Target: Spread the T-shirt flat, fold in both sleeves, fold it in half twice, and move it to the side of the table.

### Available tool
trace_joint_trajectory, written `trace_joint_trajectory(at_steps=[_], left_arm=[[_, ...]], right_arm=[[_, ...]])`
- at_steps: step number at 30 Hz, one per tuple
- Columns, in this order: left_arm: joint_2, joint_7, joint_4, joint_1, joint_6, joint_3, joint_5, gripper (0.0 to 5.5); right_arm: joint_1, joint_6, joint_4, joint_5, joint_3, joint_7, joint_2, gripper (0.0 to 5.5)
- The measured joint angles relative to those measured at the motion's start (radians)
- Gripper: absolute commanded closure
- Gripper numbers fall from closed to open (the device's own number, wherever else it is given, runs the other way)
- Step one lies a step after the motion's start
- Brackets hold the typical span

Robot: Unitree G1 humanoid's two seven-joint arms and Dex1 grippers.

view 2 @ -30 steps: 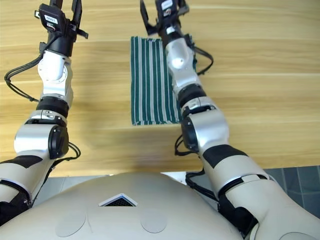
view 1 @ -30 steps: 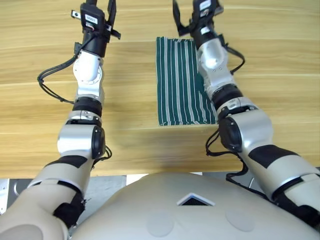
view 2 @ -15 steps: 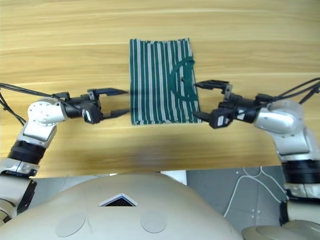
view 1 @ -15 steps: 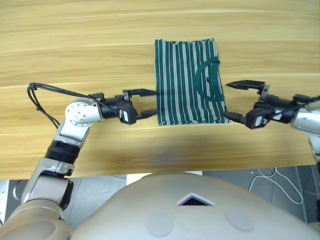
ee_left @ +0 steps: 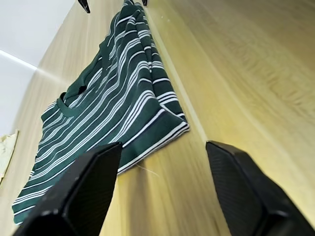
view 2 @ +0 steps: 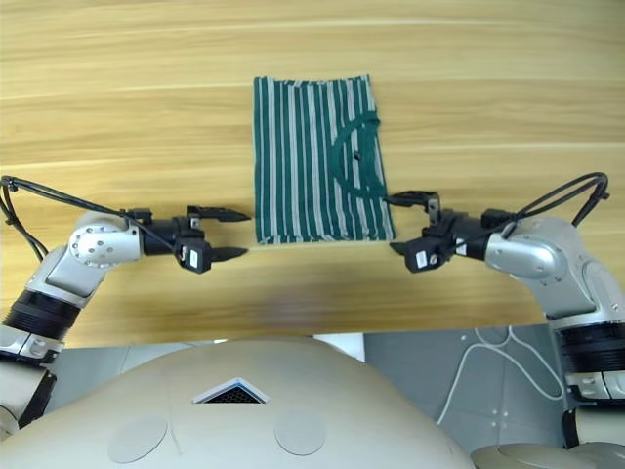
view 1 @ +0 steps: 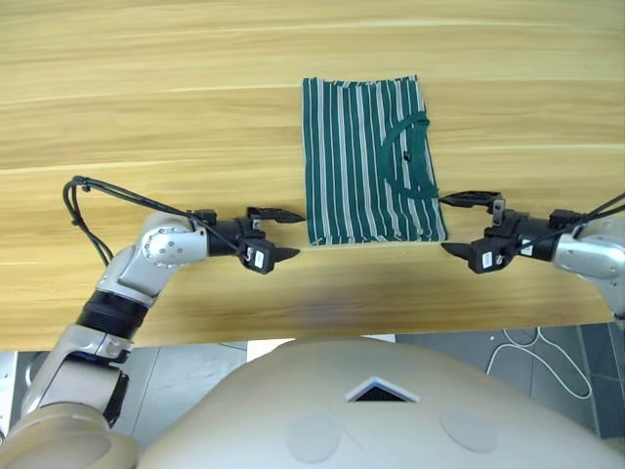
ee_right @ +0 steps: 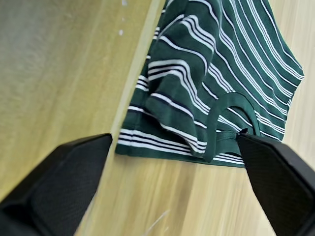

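The green T-shirt [view 1: 361, 161] with white stripes lies folded into a rectangle on the middle of the wooden table [view 1: 146, 117], its neckline showing on top near the right edge. My left gripper [view 1: 297, 234] is open just left of the shirt's near-left corner, fingers pointing at it and holding nothing. My right gripper [view 1: 444, 224] is open at the near-right corner, one finger above the hem and one below it. In the left wrist view the shirt's corner [ee_left: 162, 130] sits between the fingers [ee_left: 74, 196]. The right wrist view shows the layered hem [ee_right: 167, 123] ahead of the fingers [ee_right: 280, 172].
The table's front edge [view 1: 322, 332] runs close behind both grippers. Grey floor and a cable [view 1: 547, 362] show below the edge at the right. Bare tabletop stretches to the left and right of the shirt.
A second ago both arms reached forward, the right over the shirt and the left over bare table; they have pulled back to the shirt's near corners. Since half a second ago both grippers moved nearer the front edge.
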Motion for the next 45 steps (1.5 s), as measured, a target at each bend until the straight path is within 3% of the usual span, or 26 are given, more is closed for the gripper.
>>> trace_joint_trajectory(at_steps=[5, 21, 31, 40, 45], left_arm=[[-0.024, 0.042, 0.022, -0.031, -0.018, -0.034, 0.037, 2.30], [-0.039, 0.117, 0.094, -0.104, -0.063, -0.105, 0.081, 2.27], [-0.020, 0.118, 0.103, -0.104, -0.075, -0.141, 0.080, 4.02], [-0.009, 0.099, 0.108, -0.115, -0.088, -0.164, 0.077, 5.32], [-0.008, 0.100, 0.107, -0.127, -0.093, -0.164, 0.075, 5.50]], right_arm=[[-0.015, 0.000, 0.005, -0.015, 0.030, -0.023, 0.000, 0.80], [-0.060, 0.000, 0.018, -0.030, 0.126, -0.068, 0.036, 3.68], [-0.065, 0.006, 0.044, -0.055, 0.156, -0.097, 0.048, 5.42], [-0.065, 0.018, 0.043, -0.055, 0.157, -0.101, 0.048, 5.43], [-0.065, 0.021, 0.041, -0.054, 0.158, -0.101, 0.048, 5.43]])
